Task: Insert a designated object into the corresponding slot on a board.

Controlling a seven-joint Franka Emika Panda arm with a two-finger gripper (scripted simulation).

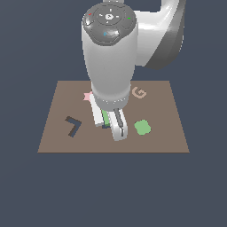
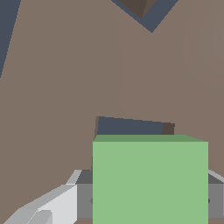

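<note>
The green square block [image 2: 150, 181] sits between my gripper's fingers [image 2: 52, 205] in the wrist view, held flat and filling the near part of that picture. Just beyond its far edge shows a strip of the dark navy square slot [image 2: 131, 127] cut into the brown board [image 2: 65, 87]. In the exterior view my gripper [image 1: 107, 122] points down at the board's middle [image 1: 57, 133], shut on the block [image 1: 105, 117], of which only a green sliver shows between the white fingers. A dark bit of the slot [image 1: 105, 127] peeks out below it.
A dark L-shaped cut-out [image 1: 73, 126] lies toward the exterior view's left and shows in the wrist view [image 2: 144, 15]. A light green clover-shaped piece [image 1: 142, 127] lies to the right. A pink star [image 1: 88, 95] and a tan letter G [image 1: 139, 92] sit further back.
</note>
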